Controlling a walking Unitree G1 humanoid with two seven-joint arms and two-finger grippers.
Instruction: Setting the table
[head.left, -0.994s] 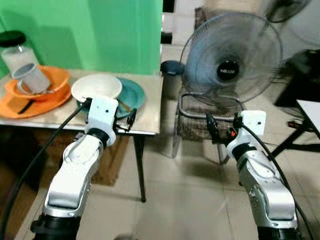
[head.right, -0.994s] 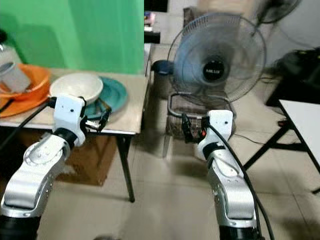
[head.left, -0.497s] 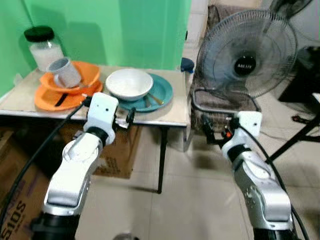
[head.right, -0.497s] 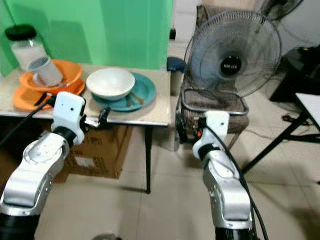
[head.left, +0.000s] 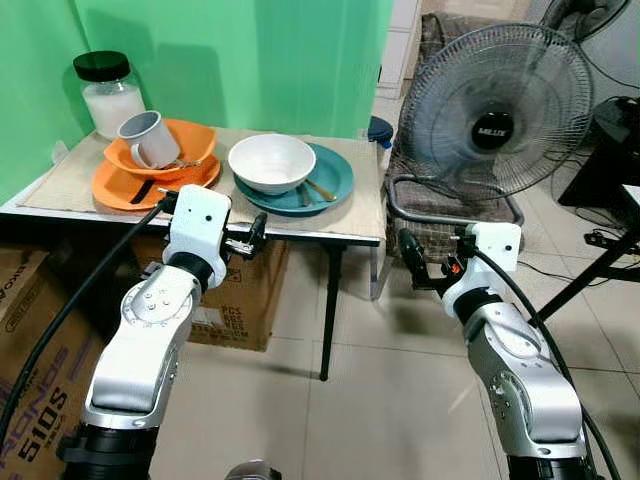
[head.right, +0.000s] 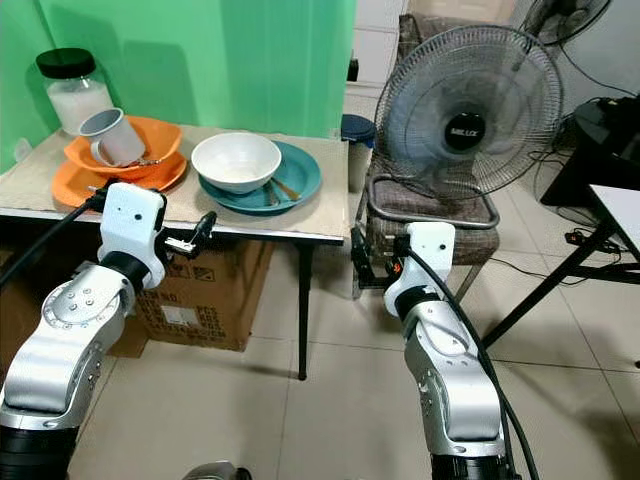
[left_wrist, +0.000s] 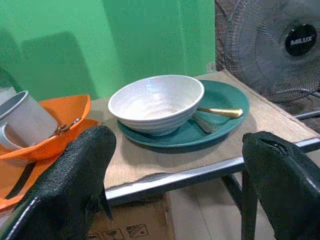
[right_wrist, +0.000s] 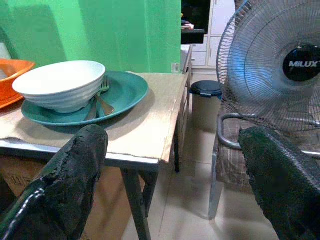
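A small metal table with a tan mat on top (head.left: 352, 205) stands against a bright green wall (head.left: 260, 60). On the mat sits a round teal plate (head.left: 335, 178), and a white ribbed bowl (head.left: 271, 162) rests on that plate. A gold spoon and fork (left_wrist: 220, 112) lie on the plate right beside the bowl. To the robot's left of the teal plate is a flat orange plate (head.left: 110, 190) with an orange bowl (head.left: 195, 140) on it. A grey metal mug (head.left: 148, 138) lies tipped on its side in the orange bowl. A glass jar with a black lid (head.left: 106, 92), full of something white, stands behind the orange dishes by the wall.

The left gripper (head.left: 250, 240) hangs in the air just in front of the table's edge, below the teal plate. Its two black fingers (left_wrist: 75, 185) are spread wide apart and hold nothing. The right gripper (head.left: 415, 265) hangs off to the side of the table, in front of a big grey standing fan (head.left: 495, 100). Its black fingers (right_wrist: 75, 180) are spread wide too, with nothing between them.

Brown cardboard boxes (head.left: 35, 330) sit on the tiled floor under the table. A small dark bin (right_wrist: 205, 90) stands past the table.
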